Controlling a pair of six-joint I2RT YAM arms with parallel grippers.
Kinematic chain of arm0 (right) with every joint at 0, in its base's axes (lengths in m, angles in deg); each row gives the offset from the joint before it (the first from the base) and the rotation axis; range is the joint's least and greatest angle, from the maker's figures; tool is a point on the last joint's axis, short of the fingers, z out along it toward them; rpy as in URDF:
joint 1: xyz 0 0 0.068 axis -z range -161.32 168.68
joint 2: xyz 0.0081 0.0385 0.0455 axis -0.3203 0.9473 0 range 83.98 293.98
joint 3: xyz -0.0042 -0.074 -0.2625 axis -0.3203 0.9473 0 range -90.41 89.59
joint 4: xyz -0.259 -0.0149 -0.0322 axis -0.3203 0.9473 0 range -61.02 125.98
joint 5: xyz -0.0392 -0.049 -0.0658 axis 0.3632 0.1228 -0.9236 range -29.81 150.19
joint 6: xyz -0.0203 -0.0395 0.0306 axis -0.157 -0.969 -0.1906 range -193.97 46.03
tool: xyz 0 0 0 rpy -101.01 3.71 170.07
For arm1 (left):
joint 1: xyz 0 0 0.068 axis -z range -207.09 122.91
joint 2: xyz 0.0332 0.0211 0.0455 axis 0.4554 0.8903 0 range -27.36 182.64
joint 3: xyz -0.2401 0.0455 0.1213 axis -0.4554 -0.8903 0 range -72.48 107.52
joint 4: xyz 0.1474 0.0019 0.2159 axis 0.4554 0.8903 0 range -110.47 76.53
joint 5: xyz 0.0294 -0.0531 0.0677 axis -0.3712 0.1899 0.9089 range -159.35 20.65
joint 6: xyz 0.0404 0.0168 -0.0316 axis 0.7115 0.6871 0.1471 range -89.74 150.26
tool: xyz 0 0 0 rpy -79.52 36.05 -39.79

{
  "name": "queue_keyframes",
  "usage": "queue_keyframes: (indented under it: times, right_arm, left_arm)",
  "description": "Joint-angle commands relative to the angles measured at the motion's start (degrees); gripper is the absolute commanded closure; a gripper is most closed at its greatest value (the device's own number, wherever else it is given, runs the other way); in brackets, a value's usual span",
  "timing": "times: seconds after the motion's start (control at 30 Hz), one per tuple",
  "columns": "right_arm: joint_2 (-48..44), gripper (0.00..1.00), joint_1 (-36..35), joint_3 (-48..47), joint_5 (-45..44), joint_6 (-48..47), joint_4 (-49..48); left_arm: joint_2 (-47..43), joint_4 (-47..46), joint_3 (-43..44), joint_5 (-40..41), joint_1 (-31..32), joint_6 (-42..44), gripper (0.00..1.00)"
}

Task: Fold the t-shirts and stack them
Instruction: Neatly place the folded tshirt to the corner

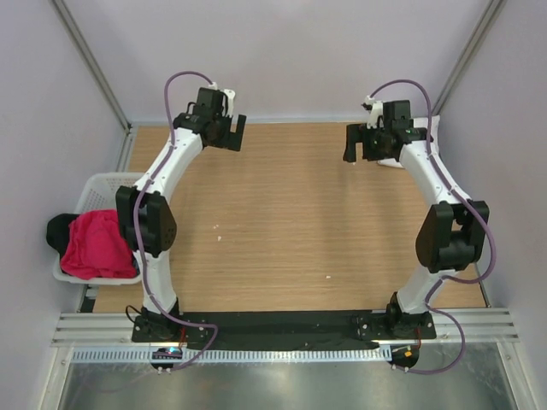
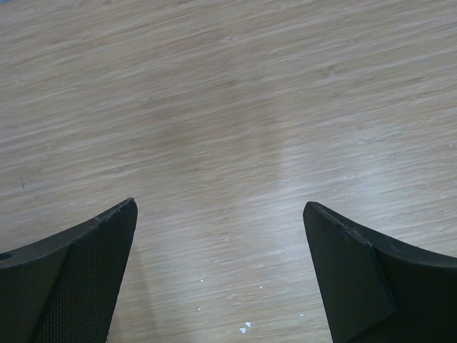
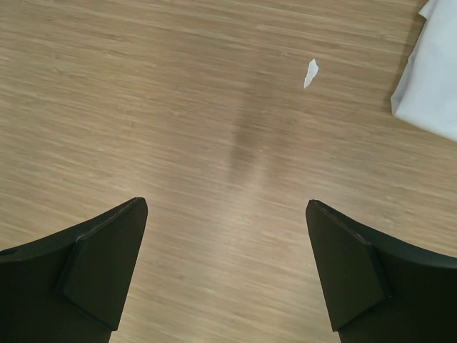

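Note:
A pink-red t-shirt [image 1: 97, 244] lies crumpled in the white lattice basket [image 1: 101, 184] at the left edge, with a black t-shirt [image 1: 58, 231] hanging over the basket's left side. A white t-shirt [image 3: 432, 75] lies at the far right of the table; in the top view only a sliver of it [image 1: 391, 162] shows behind the right arm. My left gripper [image 1: 232, 134] is open and empty above the far left of the table, and also in the left wrist view [image 2: 220, 209]. My right gripper [image 1: 360, 143] is open and empty above the far right, and also in its wrist view [image 3: 227, 206].
The wooden table [image 1: 291, 222] carries a few small white specks [image 1: 328, 277]. A small white scrap [image 3: 310, 73] lies near the white shirt. Grey walls stand behind and at both sides. A black base rail [image 1: 282, 325] holds the arm bases at the near edge.

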Motion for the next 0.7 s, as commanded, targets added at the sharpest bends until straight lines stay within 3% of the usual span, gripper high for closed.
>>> queue_keyframes:
  times: [0.0,0.3,0.53,0.67]
  right_arm:
    - [-8.21,0.0,-0.03,2.69,-1.22,2.52,-1.17]
    - [-19.64,0.0,-0.12,14.03,-2.8,4.02,3.75]
    - [-24.66,0.0,-0.03,20.01,-0.34,4.1,1.22]
    - [-22.73,0.0,-0.12,19.49,-3.41,7.97,2.26]
  left_arm:
    - [-4.54,-1.82,-0.55,2.59,-0.25,-0.7,0.0]
    - [-9.38,3.0,-3.1,-1.63,-0.43,-2.21,0.0]
    - [-16.67,13.38,-2.74,4.87,-1.21,7.02,0.0]
    - [-23.26,16.9,-7.74,6.8,-2.18,13.17,0.0]
